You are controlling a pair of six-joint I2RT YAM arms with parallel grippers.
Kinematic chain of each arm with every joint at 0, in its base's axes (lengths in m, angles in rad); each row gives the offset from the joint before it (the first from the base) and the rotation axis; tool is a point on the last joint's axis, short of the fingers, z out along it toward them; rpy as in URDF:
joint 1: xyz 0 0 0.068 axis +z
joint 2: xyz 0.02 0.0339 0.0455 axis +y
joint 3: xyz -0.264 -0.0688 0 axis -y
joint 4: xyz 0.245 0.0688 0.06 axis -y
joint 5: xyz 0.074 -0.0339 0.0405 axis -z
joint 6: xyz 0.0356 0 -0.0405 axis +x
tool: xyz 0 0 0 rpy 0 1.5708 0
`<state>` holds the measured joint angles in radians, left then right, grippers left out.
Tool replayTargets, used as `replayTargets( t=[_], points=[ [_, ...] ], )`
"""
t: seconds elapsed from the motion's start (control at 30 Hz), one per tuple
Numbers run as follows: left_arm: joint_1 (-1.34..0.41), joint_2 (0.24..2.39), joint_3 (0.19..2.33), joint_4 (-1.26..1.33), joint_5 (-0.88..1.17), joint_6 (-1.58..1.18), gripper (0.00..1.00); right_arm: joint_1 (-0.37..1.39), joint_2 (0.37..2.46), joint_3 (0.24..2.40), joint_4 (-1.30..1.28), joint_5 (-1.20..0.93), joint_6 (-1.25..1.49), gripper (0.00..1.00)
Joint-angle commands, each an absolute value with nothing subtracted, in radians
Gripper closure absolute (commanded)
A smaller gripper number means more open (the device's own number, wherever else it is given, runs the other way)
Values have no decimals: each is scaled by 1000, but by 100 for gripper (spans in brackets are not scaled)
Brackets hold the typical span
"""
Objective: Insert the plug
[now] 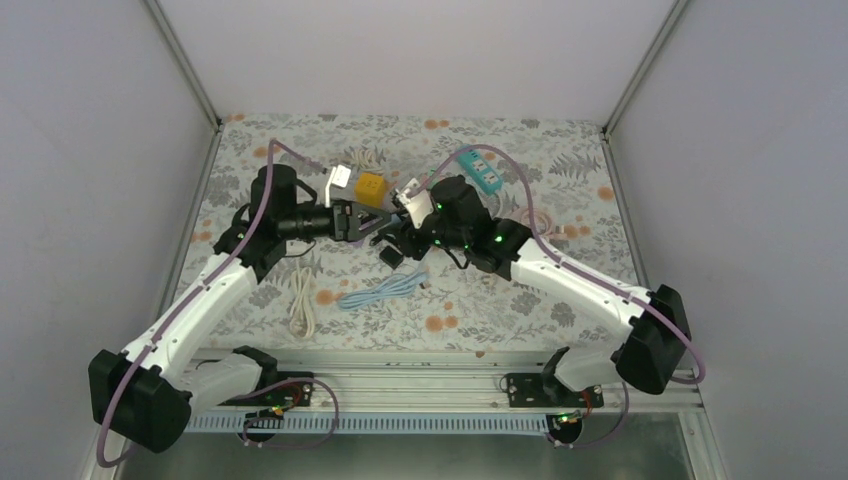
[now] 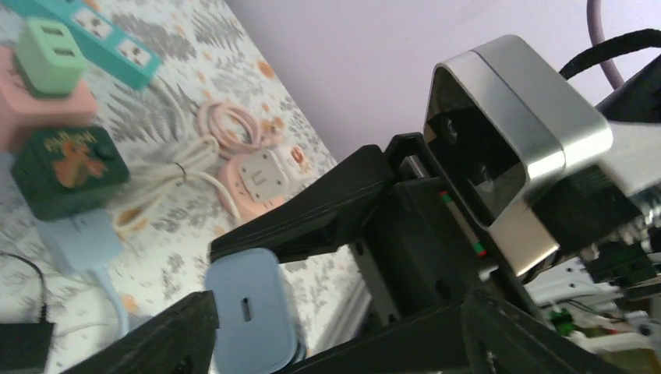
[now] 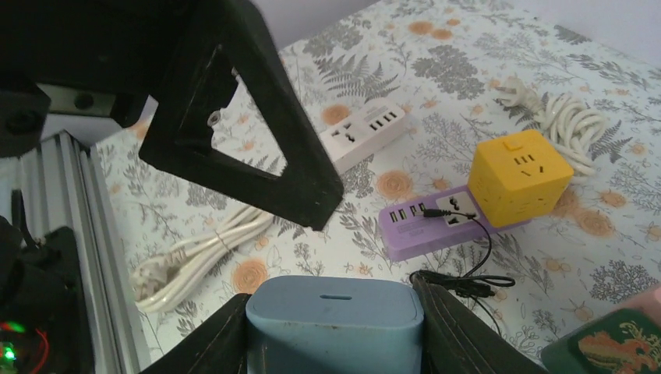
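The plug is a pale blue charger block (image 3: pixel 335 319) with a slot in its top face. My right gripper (image 3: pixel 331 305) is shut on it, one black finger on each side, above the table. In the left wrist view the same block (image 2: pixel 249 312) sits in front of the spread fingers of my left gripper (image 2: pixel 212 274), which is open. The two grippers meet above the middle of the table, the left (image 1: pixel 362 222) facing the right (image 1: pixel 398 238). A purple power strip (image 3: pixel 436 226) lies below, with a black cable's plug lying across its top.
A yellow cube socket (image 3: pixel 518 175) stands on the purple strip's end. A white power strip (image 3: pixel 362 132) and a coiled white cable (image 3: pixel 203 249) lie nearby. A teal strip (image 1: pixel 480 170), a dark green cube (image 2: pixel 70 167), a pink cube socket (image 2: pixel 261 175) and a blue cable (image 1: pixel 385 290) lie around.
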<state>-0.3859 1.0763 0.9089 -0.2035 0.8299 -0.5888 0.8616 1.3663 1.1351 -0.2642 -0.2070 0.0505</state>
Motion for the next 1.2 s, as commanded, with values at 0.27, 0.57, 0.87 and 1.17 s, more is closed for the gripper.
replayTargets(
  t=[0.27,0.57,0.87,1.17],
  points=[
    [-378,1133,922,-333,877,-537,34,933,1373,1167,-238,-135,-113,59],
    [-374,1129,947,-407,794,-490,30,943,1367,1155,-217,-91,-163,60],
    [-379,1158,929,-332,968,-498,33,952,1352,1120,-142,-133,-180,60],
    [-406,1176,960,-374,1030,-433,50,983,1449,1189,-209,-60,-210,60]
  ],
)
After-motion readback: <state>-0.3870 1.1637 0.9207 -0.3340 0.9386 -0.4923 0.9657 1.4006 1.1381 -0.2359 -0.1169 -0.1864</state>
